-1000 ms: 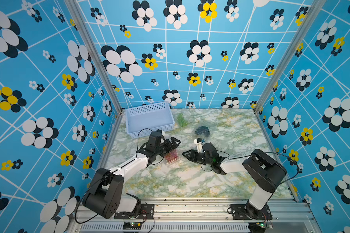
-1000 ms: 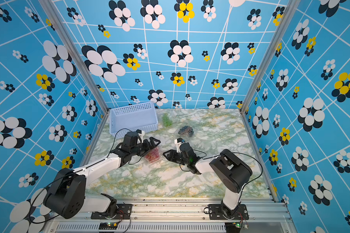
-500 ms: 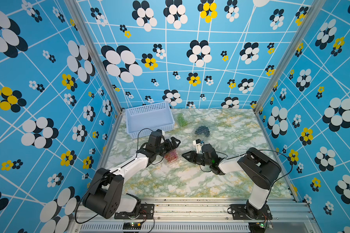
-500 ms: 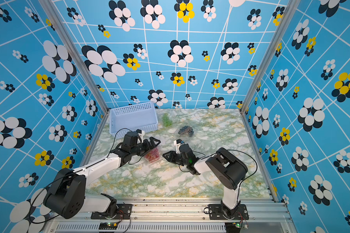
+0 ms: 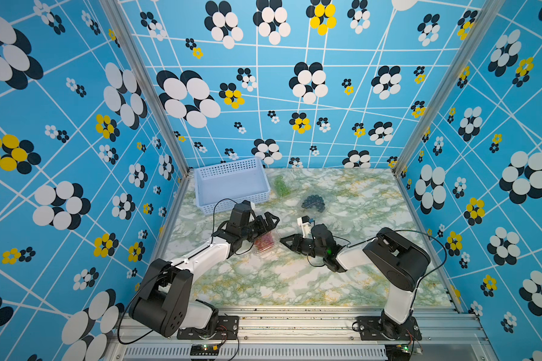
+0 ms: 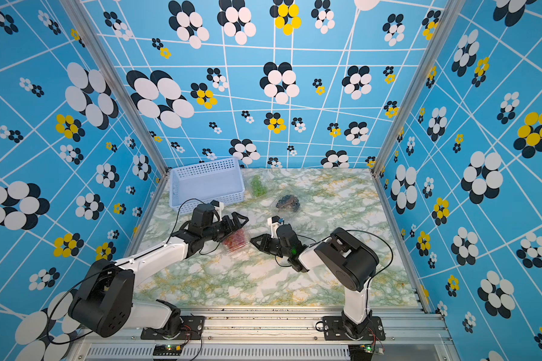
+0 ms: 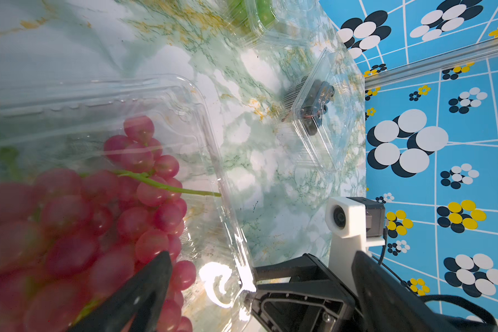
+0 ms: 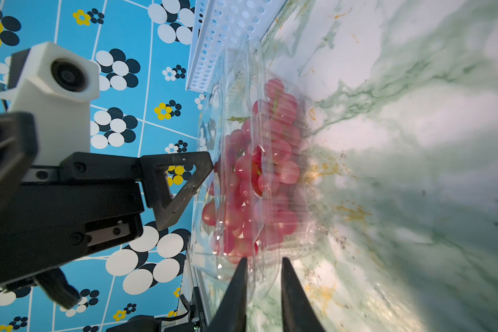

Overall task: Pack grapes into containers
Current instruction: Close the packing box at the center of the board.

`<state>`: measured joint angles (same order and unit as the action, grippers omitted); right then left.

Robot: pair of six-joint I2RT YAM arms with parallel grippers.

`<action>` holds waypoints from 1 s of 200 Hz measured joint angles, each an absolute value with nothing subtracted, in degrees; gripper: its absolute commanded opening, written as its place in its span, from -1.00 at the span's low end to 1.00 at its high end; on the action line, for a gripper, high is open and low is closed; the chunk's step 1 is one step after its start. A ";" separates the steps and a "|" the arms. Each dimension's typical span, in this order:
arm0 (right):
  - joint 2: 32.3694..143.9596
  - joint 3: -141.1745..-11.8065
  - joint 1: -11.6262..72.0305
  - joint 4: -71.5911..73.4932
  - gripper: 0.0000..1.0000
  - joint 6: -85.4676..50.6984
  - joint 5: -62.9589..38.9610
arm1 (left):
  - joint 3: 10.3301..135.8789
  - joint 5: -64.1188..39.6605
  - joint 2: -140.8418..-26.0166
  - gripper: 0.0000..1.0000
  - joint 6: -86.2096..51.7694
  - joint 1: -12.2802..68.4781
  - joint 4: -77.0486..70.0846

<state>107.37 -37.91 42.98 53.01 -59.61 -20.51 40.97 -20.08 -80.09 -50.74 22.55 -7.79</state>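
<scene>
The left claw (image 5: 262,233) (image 6: 232,233) stands spread as wide as it goes and grips nothing. In both top views its arm lies along the 8 o'clock line of the bench (image 5: 294,281) (image 6: 263,281). Its fingers are above one edge of the clear clamshell (image 5: 271,252) (image 7: 214,155) that holds the pinkish-red grapes (image 5: 263,242) (image 6: 233,239) (image 7: 144,186) (image 8: 259,172). In the left wrist view, one finger (image 7: 138,299) hangs just over the berries. The right claw (image 5: 283,241) (image 6: 254,240) (image 8: 263,260) lies low at 3 o'clock of that clamshell, tips pointing at it. Its jaws are only a narrow gap apart, and the right wrist view shows the near clear rim of the box reaching into that gap, with the jaws not closed on it. The clamshell's lid looks raised off the base. The green grapes (image 5: 280,186) (image 6: 258,186) lie at about 12 o'clock of the red bunch, well apart from both claws, in a clear box of their own. The dark grapes (image 5: 313,203) (image 6: 288,202) sit at 2 o'clock, likewise boxed, nearer the right claw than the left. The pale blue basket (image 5: 229,165) (image 6: 207,167) stands at 11 o'clock, just beyond the left claw's wrist.
</scene>
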 measured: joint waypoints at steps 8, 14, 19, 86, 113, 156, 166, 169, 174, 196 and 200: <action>107.55 -37.91 43.07 53.23 -0.60 -59.66 -20.49 | 40.91 -20.08 -80.09 0.99 -50.74 22.55 -7.81; 107.68 -37.91 43.11 53.43 -0.62 -59.75 -20.49 | 40.88 -20.08 -80.09 0.99 -50.74 22.55 -7.81; 107.79 -37.91 43.13 53.63 -0.64 -59.86 -20.49 | 40.82 -20.08 -80.09 0.99 -50.74 22.55 -7.86; 109.89 -37.91 43.22 57.74 -0.78 -61.49 -20.45 | 39.81 -20.10 -80.07 0.99 -50.35 22.39 -9.45; 110.00 -37.91 43.24 58.02 -0.68 -61.54 -20.43 | 39.77 -20.14 -80.05 0.99 -49.89 21.93 -9.47; 102.41 -38.11 43.29 45.36 -0.05 -57.23 -18.20 | 40.40 -20.56 -77.62 0.99 -48.18 18.24 -5.32; 99.44 -38.70 43.29 41.15 0.15 -55.48 -17.28 | 41.41 -20.58 -76.58 0.99 -47.31 17.10 -2.81; 98.65 -39.03 43.27 40.01 0.21 -55.20 -16.84 | 41.74 -20.56 -76.23 0.99 -46.98 16.84 -2.11; 97.43 -39.59 43.27 38.11 0.28 -54.50 -16.45 | 42.41 -20.51 -75.70 0.99 -46.52 16.43 -0.89; 94.35 -44.03 42.94 29.98 0.48 -50.96 -14.61 | 45.06 -20.18 -72.14 0.99 -44.25 14.79 3.57; 94.13 -45.01 42.85 28.53 0.50 -50.04 -14.31 | 45.21 -20.01 -71.22 0.99 -43.99 14.48 4.21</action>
